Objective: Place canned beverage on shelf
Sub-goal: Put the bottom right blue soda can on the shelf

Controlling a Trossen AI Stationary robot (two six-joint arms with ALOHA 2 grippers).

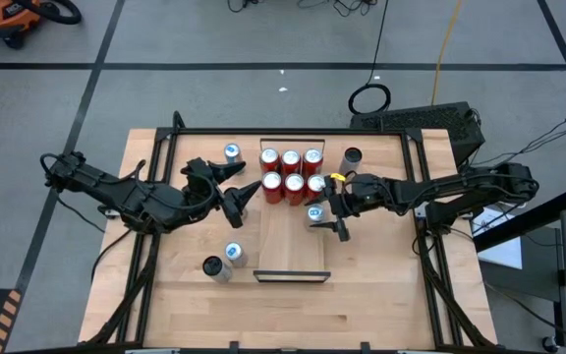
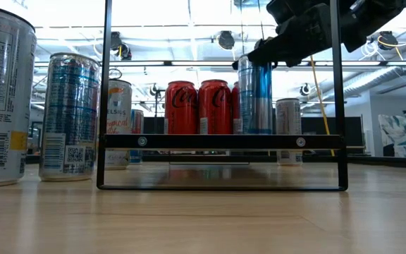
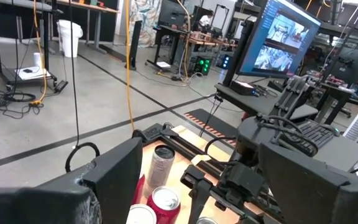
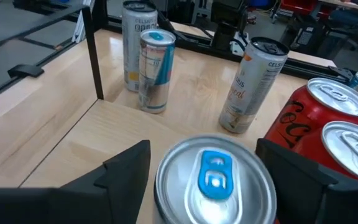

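A silver can with a blue tab (image 1: 314, 212) (image 4: 215, 180) stands upright on the light-wood shelf (image 1: 288, 246), just in front of several red cans (image 1: 291, 172) at its far end. My right gripper (image 1: 324, 213) reaches in level from the right. It is open, one finger on each side of the can's upper part (image 2: 254, 70). In the low view the can (image 2: 254, 99) rests by its base on the shelf behind the black frame (image 2: 220, 141). My left gripper (image 1: 241, 202) hovers open beside the shelf's left edge, with nothing between its fingers. My right gripper has its fingers (image 4: 126, 171) on the two sides of the silver can's top rim (image 4: 166, 168), coming level from the table's right. A thin gap shows at one finger. I cannot tell whether the other finger touches the can.
Loose cans stand on the table: one at the far left of the shelf (image 1: 231, 152), two near its left front corner (image 1: 234, 253) (image 1: 212, 265), one dark-topped at the far right (image 1: 351, 157). Black rails (image 1: 416, 177) edge the tabletop.
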